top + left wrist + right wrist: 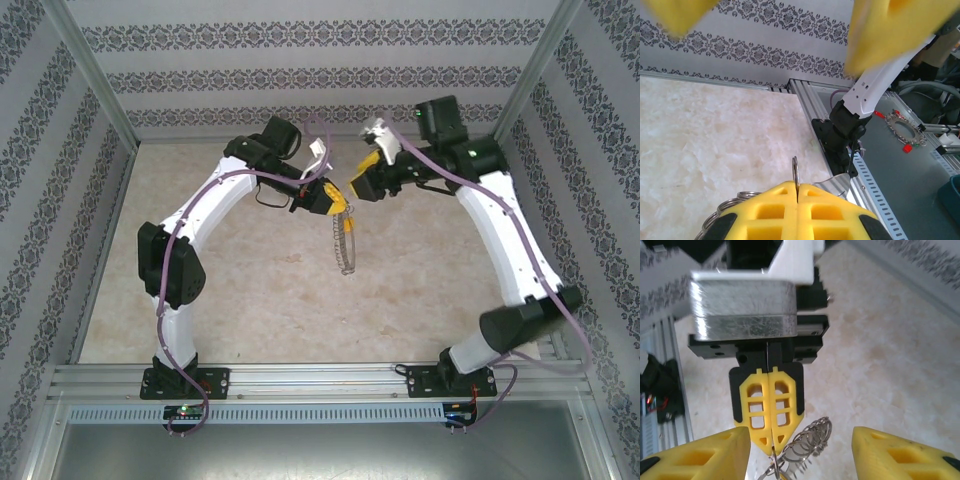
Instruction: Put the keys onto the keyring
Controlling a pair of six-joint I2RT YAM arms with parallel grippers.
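Observation:
The keyring hangs edge-on above the table, a thin silvery ring fringed with small metal pieces. My left gripper is shut on its top edge. In the left wrist view the thin ring pokes up between the pressed yellow fingertips. The right wrist view shows the left gripper pinching the ring, with a bunch of small rings beside it. My right gripper faces the left one closely and is open, with nothing between its fingers. A small yellow-orange bit hangs at the ring's top; I cannot tell whether it is the key.
The marble-patterned tabletop lies below both arms. Patterned walls enclose the back and sides. An aluminium rail runs along the near edge. Off the table, another ring of keys lies on a grey surface.

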